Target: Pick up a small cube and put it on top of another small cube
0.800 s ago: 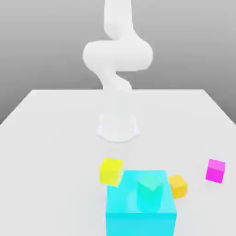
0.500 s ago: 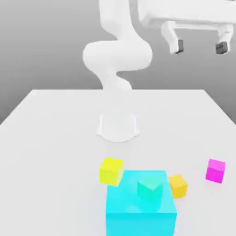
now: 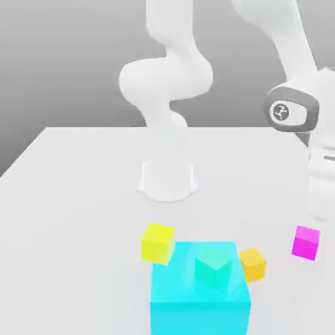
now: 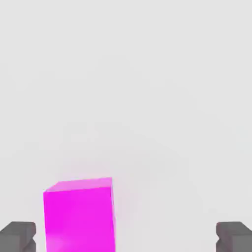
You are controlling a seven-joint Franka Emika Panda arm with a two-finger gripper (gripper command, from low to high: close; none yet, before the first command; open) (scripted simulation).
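- The step in hand is the approach for the pick — the arm (image 3: 314, 124) stands over the exterior view's right part of the counter (image 3: 78, 190), just above the small magenta cube (image 3: 306, 242), which rests on the counter, untouched.
- In the hand view the jaws are spread wide: one dark fingertip (image 4: 18, 235) shows at one lower corner, the other at the opposite corner, with a broad stretch of bare counter between them.
- The magenta cube (image 4: 80, 214) lies between the jaws but off centre — close beside one fingertip, well apart from the other. It is not held; nothing touches it that I can see.
- Its faces look slightly turned against the line that joins the fingertips, though how much is hard to judge.
- By my reading, the next move calls for a small sideways shift so that the cube sits midway between the jaws, then a straight descent until the fingertips flank its sides, then the close.
- If the descent came without that shift, the near fingertip might land on the cube's top edge or nudge it aside.
- Other things stand apart from the jaws, toward the exterior view's left: an orange cube (image 3: 252, 264), a yellow cube (image 3: 158, 243), and a big cyan block (image 3: 200, 298) with a small teal cube (image 3: 214, 267) on it.
- The stacking itself is not yet begun; which small cube will serve as the base cannot be told from here.
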